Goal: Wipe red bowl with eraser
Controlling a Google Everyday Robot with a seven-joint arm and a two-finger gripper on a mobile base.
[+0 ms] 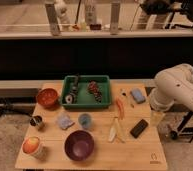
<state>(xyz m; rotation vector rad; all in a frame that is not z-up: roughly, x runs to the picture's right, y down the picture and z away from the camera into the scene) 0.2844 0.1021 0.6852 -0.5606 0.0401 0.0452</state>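
The red bowl (pixel 47 97) is small, round and red-orange, and stands at the table's far left, beside the green tray. The eraser (pixel 139 128) is a flat black block lying on the table's right side, near the front. My white arm (pixel 176 90) reaches in from the right, above the table's right edge. Its thick links and gripper show. The gripper is open and high above the table, not at the eraser or the bowl.
A green tray (pixel 86 92) with tools sits at the back centre. A dark purple bowl (pixel 79 145) is at the front. A light blue pad (pixel 137 95), an orange tool (pixel 120 106), a small blue cup (pixel 85 120), a dark can (pixel 36 121) and a red-yellow container (pixel 32 146) lie around.
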